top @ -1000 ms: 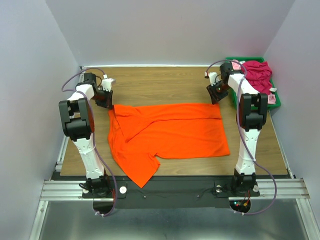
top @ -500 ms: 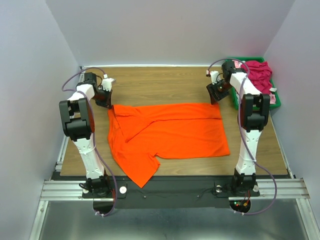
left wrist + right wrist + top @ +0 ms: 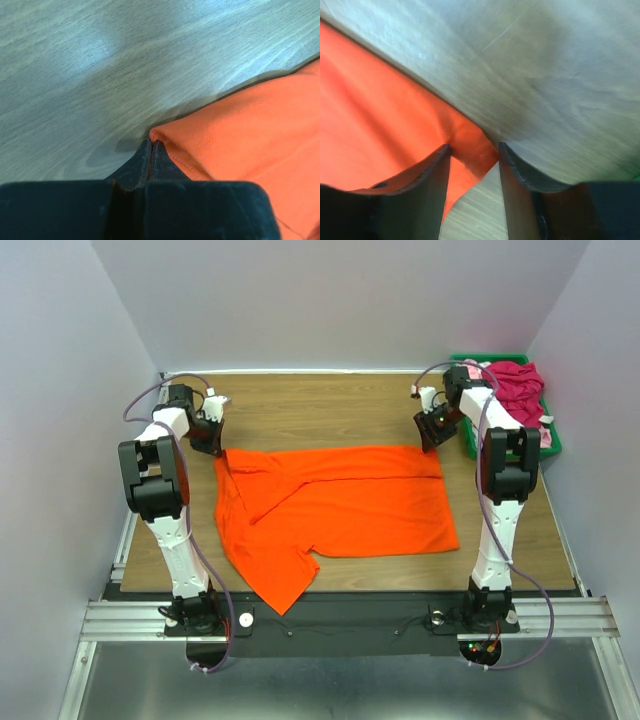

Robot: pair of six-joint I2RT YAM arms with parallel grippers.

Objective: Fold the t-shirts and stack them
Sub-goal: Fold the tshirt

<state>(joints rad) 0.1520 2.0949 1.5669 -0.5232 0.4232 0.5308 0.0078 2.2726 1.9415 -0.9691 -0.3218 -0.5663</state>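
An orange t-shirt (image 3: 340, 505) lies spread flat on the wooden table, one sleeve hanging over the near edge. At its far left corner my left gripper (image 3: 213, 443) is shut, and the left wrist view shows the fingertips (image 3: 151, 143) pinching the hemmed corner of the orange cloth (image 3: 250, 130). Over the far right corner stands my right gripper (image 3: 432, 437). In the right wrist view it (image 3: 474, 147) is open, with the corner of the orange cloth (image 3: 380, 100) lying between the two fingers. A magenta t-shirt (image 3: 515, 385) is heaped in the bin, with a bit of pale pink cloth (image 3: 543, 437) beside it.
A green plastic bin (image 3: 470, 359) stands at the far right corner of the table (image 3: 320, 405), just behind the right arm. Bare wood runs along the back. White walls close in on the left, right and rear.
The left gripper has closed on the shirt's far left corner. The right gripper has shifted slightly at the far right corner. The shirt lies as before.
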